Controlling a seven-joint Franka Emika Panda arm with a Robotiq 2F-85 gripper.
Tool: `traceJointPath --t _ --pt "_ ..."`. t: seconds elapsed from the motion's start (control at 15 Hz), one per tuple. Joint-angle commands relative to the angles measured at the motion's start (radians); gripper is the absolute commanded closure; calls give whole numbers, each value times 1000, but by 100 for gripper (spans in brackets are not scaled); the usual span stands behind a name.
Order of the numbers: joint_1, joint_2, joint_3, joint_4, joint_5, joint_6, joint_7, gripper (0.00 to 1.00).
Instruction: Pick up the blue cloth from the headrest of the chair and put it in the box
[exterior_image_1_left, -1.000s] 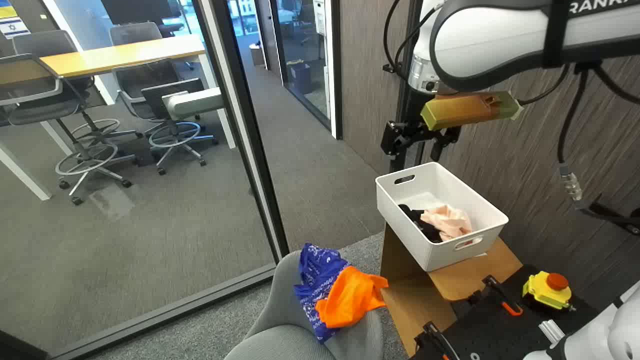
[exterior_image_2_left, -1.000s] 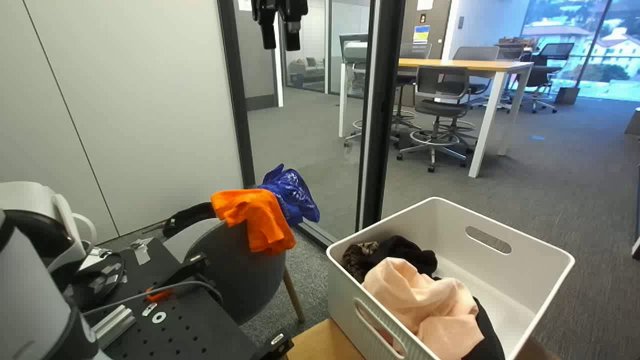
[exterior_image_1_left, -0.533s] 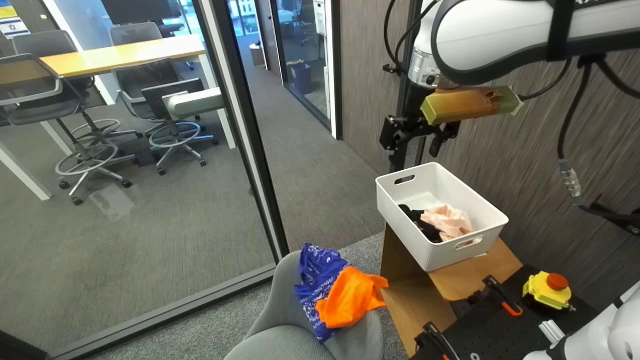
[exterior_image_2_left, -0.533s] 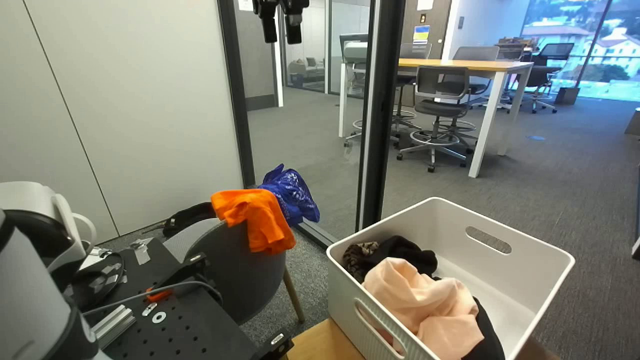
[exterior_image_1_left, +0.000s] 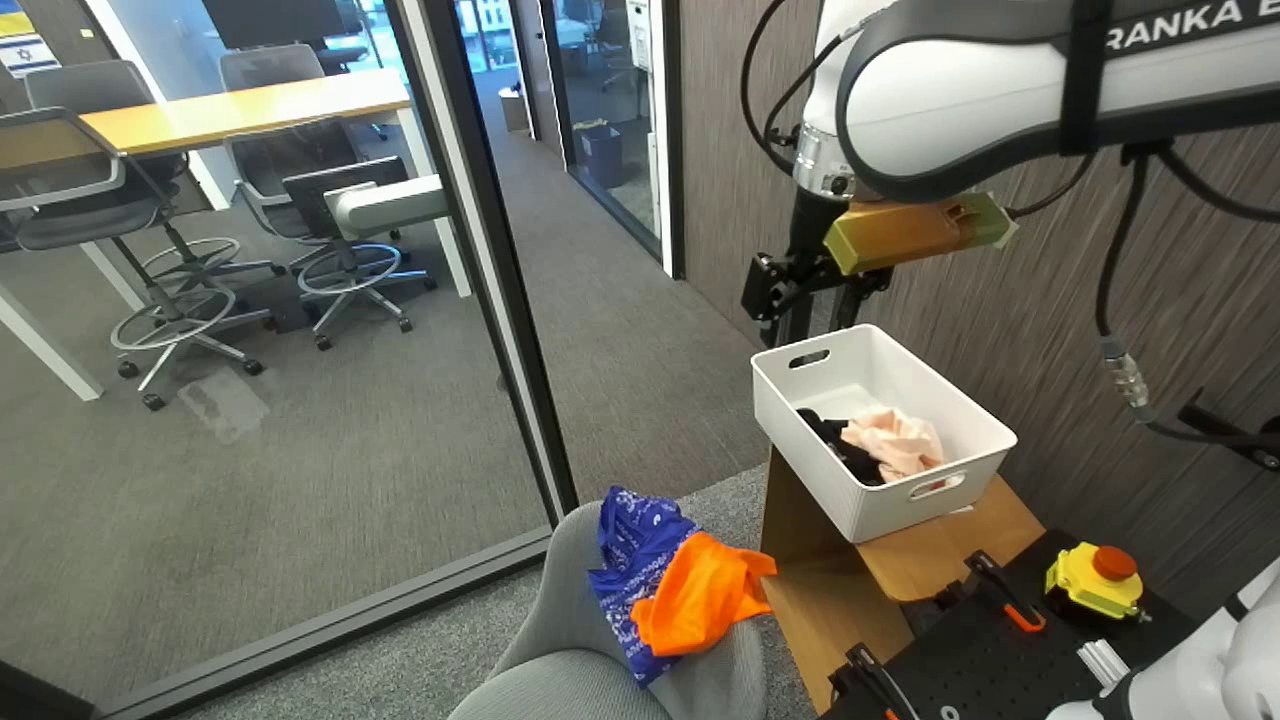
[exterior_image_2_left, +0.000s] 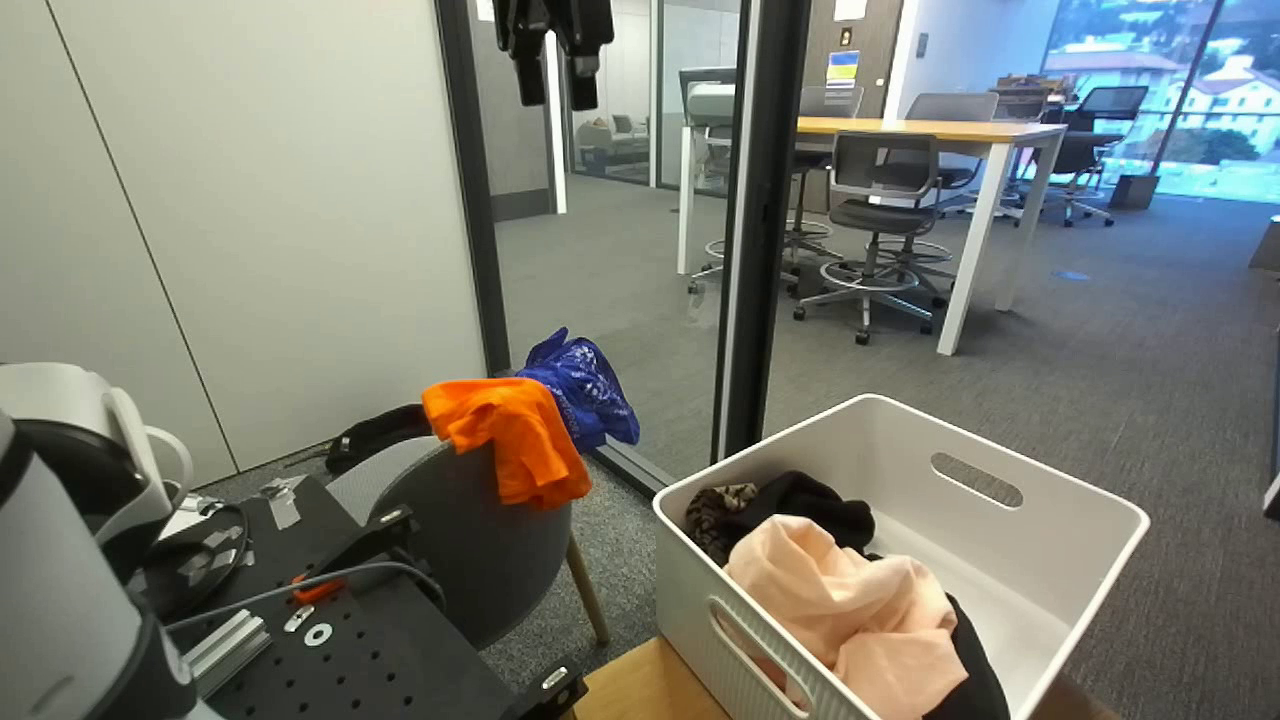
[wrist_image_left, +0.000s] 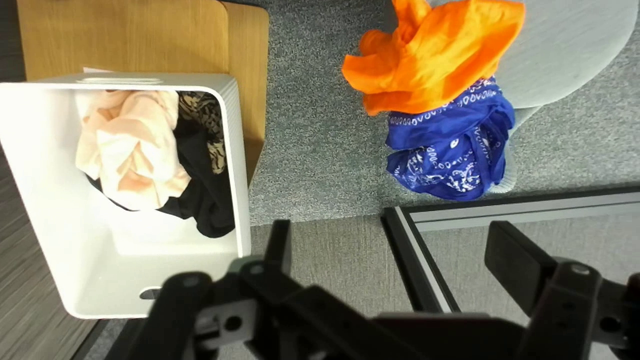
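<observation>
The blue cloth with white print (exterior_image_1_left: 635, 535) hangs over the top of the grey chair's backrest (exterior_image_1_left: 570, 575). An orange cloth (exterior_image_1_left: 705, 595) lies partly over it. The blue cloth also shows in an exterior view (exterior_image_2_left: 590, 395) and in the wrist view (wrist_image_left: 450, 155). The white box (exterior_image_1_left: 805, 465) stands on a wooden stand beside the chair; its rim shows in the wrist view (wrist_image_left: 239, 165). My gripper (wrist_image_left: 390, 235) is open and empty, with its fingers wide apart. It hangs high in an exterior view (exterior_image_2_left: 558, 103), apart from cloth, chair and box.
A pink cloth (exterior_image_2_left: 830, 600) and black cloths (exterior_image_2_left: 800, 505) lie in the box. A glass wall with a dark frame post (exterior_image_2_left: 765, 230) stands close to the chair. A black perforated table (exterior_image_2_left: 350, 650) and a yellow emergency stop (exterior_image_1_left: 1095, 580) are near the robot base.
The gripper rose slightly, then moved lower and to the left in both exterior views. It stays open. The cloths, chair and box have not moved.
</observation>
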Motion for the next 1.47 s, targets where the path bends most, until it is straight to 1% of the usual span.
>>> traceJointPath --t 0.0,0.2,0.53,0.73,1.07,1.4 --pt "44 60 22 13 -4 83 -75 0" --pt "89 131 41 26 0 141 -147 0" --pt "168 282 98 36 -29 273 -264 0" --pt "212 388 139 59 -65 326 -318 0" --pt "275 586 187 126 -179 396 -400 0" --pt "333 793 189 227 -324 417 -510 0"
